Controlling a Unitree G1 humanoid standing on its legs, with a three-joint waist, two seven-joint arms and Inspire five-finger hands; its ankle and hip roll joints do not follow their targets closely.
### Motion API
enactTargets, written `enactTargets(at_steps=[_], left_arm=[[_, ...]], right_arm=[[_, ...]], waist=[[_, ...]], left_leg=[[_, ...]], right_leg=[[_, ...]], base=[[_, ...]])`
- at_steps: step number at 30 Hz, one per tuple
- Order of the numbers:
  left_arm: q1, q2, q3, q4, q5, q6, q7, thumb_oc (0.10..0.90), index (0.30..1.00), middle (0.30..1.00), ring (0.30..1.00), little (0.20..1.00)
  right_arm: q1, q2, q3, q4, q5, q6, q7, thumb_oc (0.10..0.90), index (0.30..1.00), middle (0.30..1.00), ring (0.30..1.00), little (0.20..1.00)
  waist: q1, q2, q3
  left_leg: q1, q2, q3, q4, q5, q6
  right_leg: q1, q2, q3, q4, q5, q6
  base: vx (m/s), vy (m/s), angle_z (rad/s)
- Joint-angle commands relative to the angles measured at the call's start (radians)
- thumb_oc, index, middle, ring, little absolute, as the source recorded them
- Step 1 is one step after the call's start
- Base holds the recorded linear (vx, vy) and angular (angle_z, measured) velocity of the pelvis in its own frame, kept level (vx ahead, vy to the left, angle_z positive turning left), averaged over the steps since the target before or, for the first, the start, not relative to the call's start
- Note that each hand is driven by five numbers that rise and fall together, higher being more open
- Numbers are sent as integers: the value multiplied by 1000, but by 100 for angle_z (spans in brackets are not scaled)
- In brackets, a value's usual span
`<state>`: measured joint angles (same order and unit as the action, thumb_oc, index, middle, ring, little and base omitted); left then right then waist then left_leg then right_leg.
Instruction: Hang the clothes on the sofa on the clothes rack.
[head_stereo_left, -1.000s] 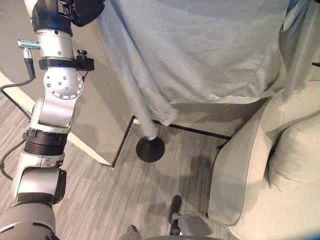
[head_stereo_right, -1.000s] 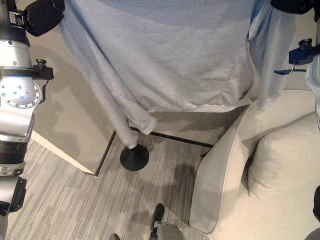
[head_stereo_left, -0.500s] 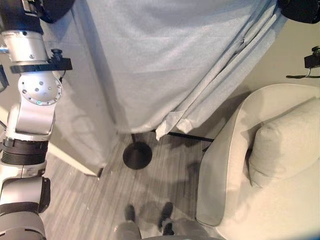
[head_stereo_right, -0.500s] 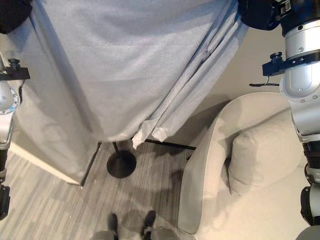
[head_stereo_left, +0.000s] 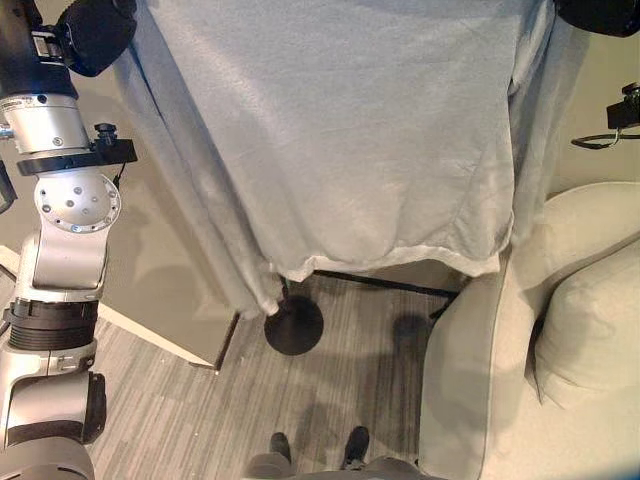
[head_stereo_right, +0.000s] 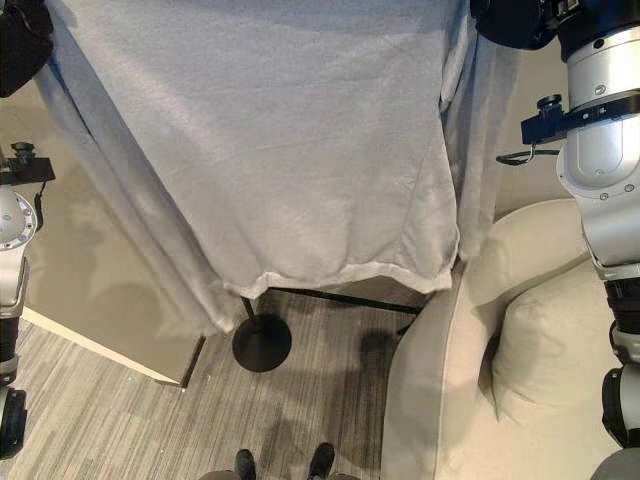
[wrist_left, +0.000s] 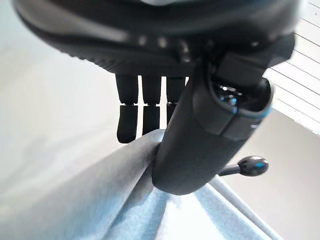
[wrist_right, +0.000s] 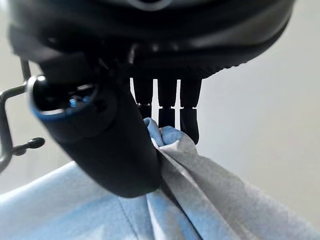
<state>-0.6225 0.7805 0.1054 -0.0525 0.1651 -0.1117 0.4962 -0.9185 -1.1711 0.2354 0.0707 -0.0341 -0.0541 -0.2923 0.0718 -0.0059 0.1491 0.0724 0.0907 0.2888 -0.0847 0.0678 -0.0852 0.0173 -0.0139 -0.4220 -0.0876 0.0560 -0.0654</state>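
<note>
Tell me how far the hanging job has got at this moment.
Done: the grey garment is off the sofa and lifted. In hand: the left hand and right hand each pinch a top corner, holding it spread out in front of the rack's round base. Left: getting it onto the rack hooks; it hangs from the hands alone.

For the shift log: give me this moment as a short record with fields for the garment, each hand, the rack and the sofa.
garment: light grey shirt, held up and spread between both hands, hem hanging clear of the floor
left hand: pinching one top corner of the shirt between thumb and fingers
right hand: pinching the other top corner
rack: round black base on the floor behind the hem; a hook near the left hand
sofa: cream, on the robot's right
</note>
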Motion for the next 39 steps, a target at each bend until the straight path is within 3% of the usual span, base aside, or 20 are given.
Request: enactTargets(at_steps=[1, 18, 23, 28, 34, 39], left_arm=[[-23, 99, 93, -53, 23, -31, 82, 400, 300, 300, 300, 300], [-4, 176, 57, 100, -42, -26, 53, 400, 300, 300, 300, 300], [-87, 240, -46, 172, -51, -22, 25, 400, 300, 300, 300, 300], [-219, 252, -196, 249, -64, -22, -15, 400, 300, 300, 300, 300], [-231, 229, -224, 252, -54, -19, -21, 400, 300, 300, 300, 300], [-66, 173, -116, 181, -16, -3, -40, 400, 300, 300, 300, 300]], right_arm=[[-140, 29, -29, 9, -20, -16, -63, 400, 300, 300, 300, 300], [-443, 83, 213, 359, 159, -1, -43, 400, 300, 300, 300, 300], [-586, 95, 345, 551, 163, 23, -32, 400, 300, 300, 300, 300], [-712, 124, 463, 799, 187, 36, 0, 400, 300, 300, 300, 300], [-670, 160, 435, 825, 183, 43, 1, 400, 300, 300, 300, 300], [-295, 249, 178, 634, 141, 54, -22, 400, 300, 300, 300, 300]], waist=[[23, -94, -110], [100, -141, -94], [118, -159, -84], [130, -172, -56], [136, -173, -29], [125, -155, 7]], left_leg=[[0, -22, 28, -3, -128, -12], [-29, -19, 11, -3, -119, -25], [-58, -14, 6, -3, -108, -32], [-92, -4, -6, -3, -116, -46], [-114, -2, -6, -3, -112, -44], [-125, -10, 3, -3, -106, -18]], right_leg=[[169, -166, -10, 0, -94, 209], [162, -157, -52, 0, -100, 213], [144, -152, -66, 0, -101, 215], [119, -144, -61, 0, -113, 224], [98, -144, -54, 0, -107, 224], [84, -155, -51, 0, -86, 214]], base=[[52, -12, 1], [42, -16, 5], [30, -16, 8], [64, -20, 10], [-17, 6, -3], [-24, 32, -1]])
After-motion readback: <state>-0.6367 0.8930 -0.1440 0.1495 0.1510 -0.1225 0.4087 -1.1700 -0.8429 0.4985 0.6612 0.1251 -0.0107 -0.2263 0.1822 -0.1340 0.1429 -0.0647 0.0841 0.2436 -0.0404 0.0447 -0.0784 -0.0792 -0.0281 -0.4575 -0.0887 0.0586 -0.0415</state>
